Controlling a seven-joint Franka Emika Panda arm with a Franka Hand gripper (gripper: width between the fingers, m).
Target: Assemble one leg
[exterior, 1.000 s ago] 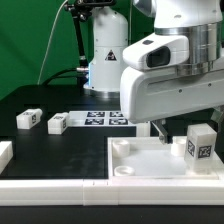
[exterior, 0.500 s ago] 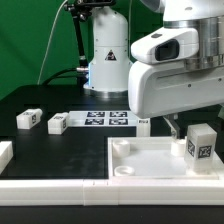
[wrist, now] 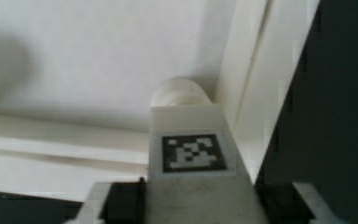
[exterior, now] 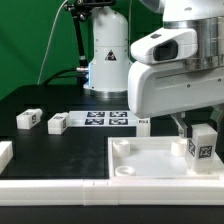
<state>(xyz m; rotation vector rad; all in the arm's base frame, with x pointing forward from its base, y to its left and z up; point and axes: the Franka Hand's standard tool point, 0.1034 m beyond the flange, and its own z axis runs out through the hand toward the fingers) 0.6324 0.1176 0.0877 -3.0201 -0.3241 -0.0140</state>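
The leg (exterior: 200,143), a small white block with a marker tag, stands upright in the corner of the white tabletop (exterior: 150,165) on the exterior view's right. My gripper (exterior: 190,128) hangs over its top, with one finger (exterior: 177,126) showing just beside it. In the wrist view the leg (wrist: 194,140) lies between my two fingers, its tag facing the camera. My gripper (wrist: 201,205) straddles it with a narrow dark strip on each side, and the jaws are closed on it. The large white hand hides the area behind the leg.
Two more loose legs (exterior: 28,119) (exterior: 57,123) lie on the black table on the exterior view's left. The marker board (exterior: 105,119) lies to the right of them. A white part (exterior: 4,152) sits at the left edge. The robot base stands at the back.
The hand rose and shifted toward the exterior view's right a second ago, then held still. The leg stayed in place in the tabletop corner.
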